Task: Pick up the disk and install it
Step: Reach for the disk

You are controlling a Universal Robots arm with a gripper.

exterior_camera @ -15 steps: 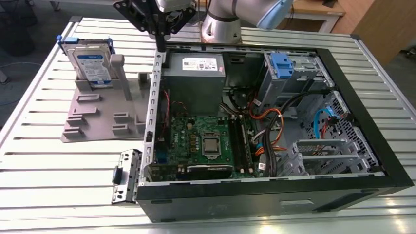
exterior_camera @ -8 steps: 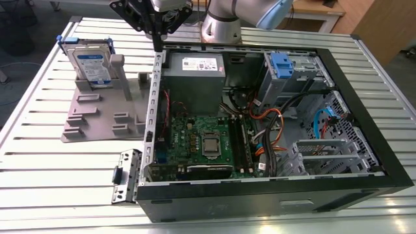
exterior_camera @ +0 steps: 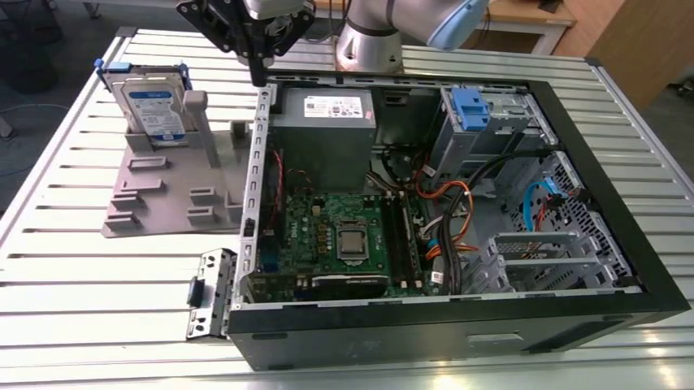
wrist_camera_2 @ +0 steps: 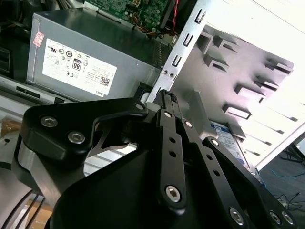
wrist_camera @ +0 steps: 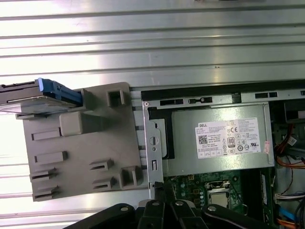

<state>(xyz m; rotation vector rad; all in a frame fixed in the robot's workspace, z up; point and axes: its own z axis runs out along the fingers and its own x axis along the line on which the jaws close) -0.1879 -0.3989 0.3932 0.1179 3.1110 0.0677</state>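
The hand is clenched on nothing: in both wrist views its fingers lie pressed together to one tip with no gap. It hangs tip-down over the 11 o'clock corner of the open computer case in the exterior view, just above the metal wall beside the power supply.

The disk is outside the case. It lies toward 8 o'clock from the hand, near but apart, on the other side of that wall. It stands on end in a slot of the grey stand on the slatted counter. Its long axis is upright and its label faces roughly 6 o'clock, so its thin dimension runs about 12 to 6. The blue frame shows along its upper edge.
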